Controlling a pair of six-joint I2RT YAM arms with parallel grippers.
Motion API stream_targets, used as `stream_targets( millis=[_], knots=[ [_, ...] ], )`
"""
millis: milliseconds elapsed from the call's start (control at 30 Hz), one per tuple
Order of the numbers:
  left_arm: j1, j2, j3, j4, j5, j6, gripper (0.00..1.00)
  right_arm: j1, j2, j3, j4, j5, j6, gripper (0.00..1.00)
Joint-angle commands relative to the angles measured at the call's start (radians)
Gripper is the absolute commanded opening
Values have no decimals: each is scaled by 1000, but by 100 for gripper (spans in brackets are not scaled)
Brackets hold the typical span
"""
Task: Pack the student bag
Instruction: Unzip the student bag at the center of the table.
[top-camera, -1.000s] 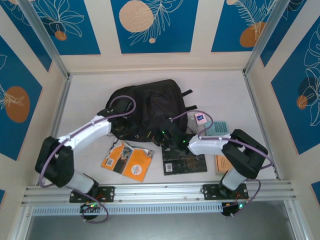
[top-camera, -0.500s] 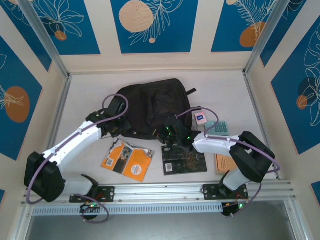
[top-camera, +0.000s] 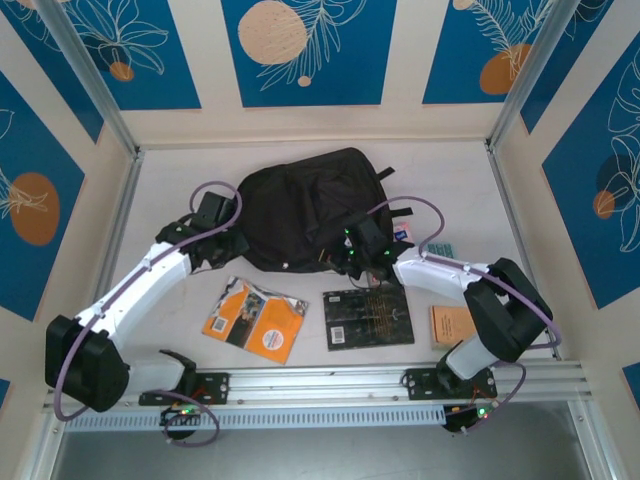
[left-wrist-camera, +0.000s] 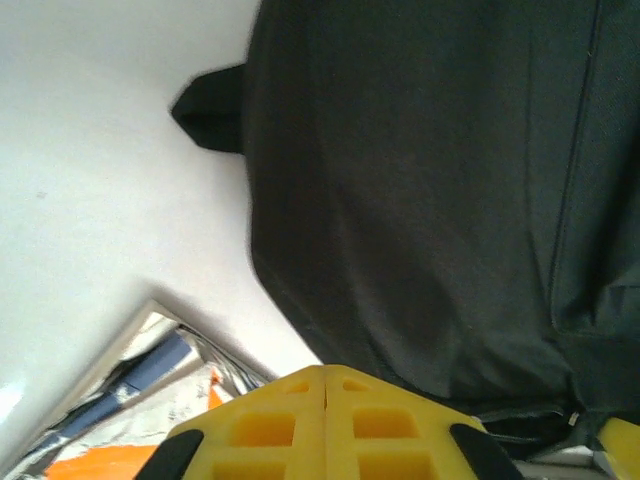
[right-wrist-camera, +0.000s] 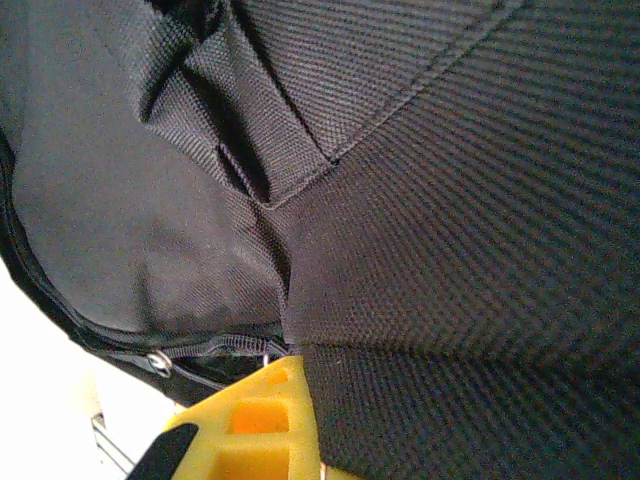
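Top camera first: the student bag (top-camera: 300, 210) is seen lying flat mid-table, closer to the far edge of the table (top-camera: 470, 180) than the near one. The left gripper (top-camera: 228, 244) is parked right at the bag's near left corner. The right gripper (top-camera: 345, 262) is pushed into the bag's near edge on its right side. An orange book (top-camera: 255, 320) and a black book (top-camera: 368, 318) are spotted by the near edge, apart from the bag.

Left wrist view: the left gripper (left-wrist-camera: 325, 395) is shown with its yellow fingers (left-wrist-camera: 260, 430) pressed together along a thin seam, so pretty much closed, with nothing pinched. The student bag (left-wrist-camera: 430, 200) is spread just beyond the tips; whether it's touched can't be told. Bare table (left-wrist-camera: 100, 150) is seen off to the left.

Right wrist view: the right gripper (right-wrist-camera: 305, 385) is clamped on the student bag (right-wrist-camera: 450, 200). A fold of black fabric is drawn down into the jaws beside the one yellow finger (right-wrist-camera: 250, 425) that's visible, the other being covered by cloth. A zipper (right-wrist-camera: 200, 352) is seen running just left of the grip.
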Motion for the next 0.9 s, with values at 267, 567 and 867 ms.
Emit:
stream_targets(
  millis=[267,567,867],
  knots=[
    [-116,78,9,-30,142,-257,31,66,-26,-66,71,71,16,0],
    [-115,141,-12,-15,122,-303,33,106,-16,-66,89,111,38,0],
    [-105,232,-39,34,61,-291,32,119,-16,-80,117,115,47,0]
  ],
)
